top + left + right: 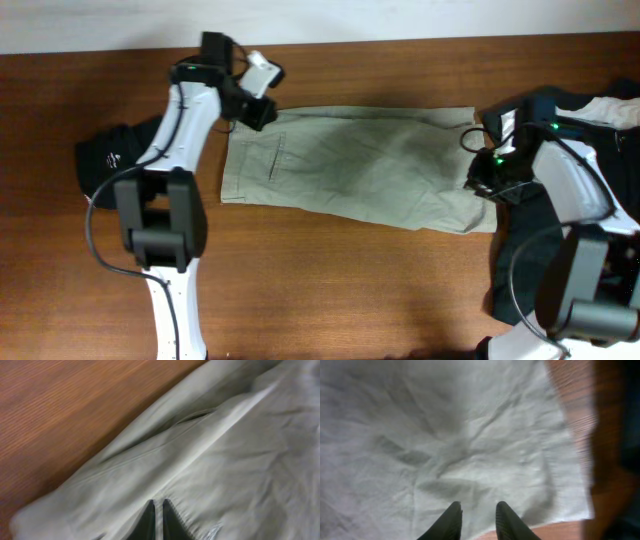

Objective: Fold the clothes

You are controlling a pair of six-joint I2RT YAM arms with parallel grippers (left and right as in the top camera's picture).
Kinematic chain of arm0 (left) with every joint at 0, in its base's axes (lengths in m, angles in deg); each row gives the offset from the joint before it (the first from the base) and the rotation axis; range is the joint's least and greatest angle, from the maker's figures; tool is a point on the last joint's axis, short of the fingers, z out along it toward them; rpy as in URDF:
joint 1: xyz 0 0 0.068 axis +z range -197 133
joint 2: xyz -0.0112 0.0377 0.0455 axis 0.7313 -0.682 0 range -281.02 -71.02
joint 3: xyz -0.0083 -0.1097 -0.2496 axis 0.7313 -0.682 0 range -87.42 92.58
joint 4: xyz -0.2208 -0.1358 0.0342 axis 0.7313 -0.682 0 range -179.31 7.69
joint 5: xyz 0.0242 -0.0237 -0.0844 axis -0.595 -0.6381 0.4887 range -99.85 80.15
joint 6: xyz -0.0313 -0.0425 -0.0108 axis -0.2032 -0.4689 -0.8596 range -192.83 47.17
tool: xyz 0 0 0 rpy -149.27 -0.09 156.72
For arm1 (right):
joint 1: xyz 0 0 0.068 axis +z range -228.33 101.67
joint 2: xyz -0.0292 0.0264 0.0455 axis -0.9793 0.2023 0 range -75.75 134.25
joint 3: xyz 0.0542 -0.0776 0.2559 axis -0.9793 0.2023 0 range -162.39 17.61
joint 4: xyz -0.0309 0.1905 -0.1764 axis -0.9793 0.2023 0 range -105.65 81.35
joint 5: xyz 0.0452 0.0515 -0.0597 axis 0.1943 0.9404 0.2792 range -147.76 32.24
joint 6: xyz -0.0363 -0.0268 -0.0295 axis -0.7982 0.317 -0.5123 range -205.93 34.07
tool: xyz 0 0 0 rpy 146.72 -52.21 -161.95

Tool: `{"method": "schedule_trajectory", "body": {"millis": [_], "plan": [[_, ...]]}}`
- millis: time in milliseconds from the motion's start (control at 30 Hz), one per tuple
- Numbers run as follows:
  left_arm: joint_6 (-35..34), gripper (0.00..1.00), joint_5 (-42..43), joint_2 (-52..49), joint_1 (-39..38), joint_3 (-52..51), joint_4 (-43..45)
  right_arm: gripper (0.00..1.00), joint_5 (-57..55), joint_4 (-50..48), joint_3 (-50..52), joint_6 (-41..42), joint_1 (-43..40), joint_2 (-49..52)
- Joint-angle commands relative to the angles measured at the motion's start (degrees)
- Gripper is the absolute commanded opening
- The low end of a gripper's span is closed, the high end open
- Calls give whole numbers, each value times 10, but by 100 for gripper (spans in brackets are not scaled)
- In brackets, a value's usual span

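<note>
Khaki shorts (350, 168) lie flat across the counter (330, 290), with the left tool (155, 521) nearly together at the pocket end (grip cannot be told) and the right tool (476, 519) apart above the hem; a shallow or single-layer pinch would probably skew the fold.

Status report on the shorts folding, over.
Left pincer nearly closed at left end of khaki shorts, grip unclear. Right pincer open over right end. Shorts flat, folded in half lengthwise. Black garment off to left, apart.
</note>
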Motion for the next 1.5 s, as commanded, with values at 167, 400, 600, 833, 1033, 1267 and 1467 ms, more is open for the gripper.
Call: {"method": "schedule_trajectory", "body": {"millis": [167, 400, 600, 833, 1033, 1267, 1467], "plan": [[14, 1, -161, -98, -58, 7, 94, 16, -10, 3, 15, 24, 36, 113], [-49, 20, -146, -93, 45, 183, -51, 18, -83, 54, 6, 22, 34, 112], [-53, 31, -75, -71, 51, 350, -328, 17, 148, 38, -47, -117, 36, 32], [-105, 45, -64, -18, 153, 279, -431, 25, 158, -38, -42, -47, 89, 29], [-122, 60, -24, -18, 159, 30, -225, 12, -13, -104, -36, 85, 136, 119], [-167, 75, 13, -21, 159, -92, -72, 8, -19, -97, -35, 87, 136, 178], [-176, 74, 19, -61, 121, -140, -48, 9, -19, -95, -35, 87, 136, 178]]}}
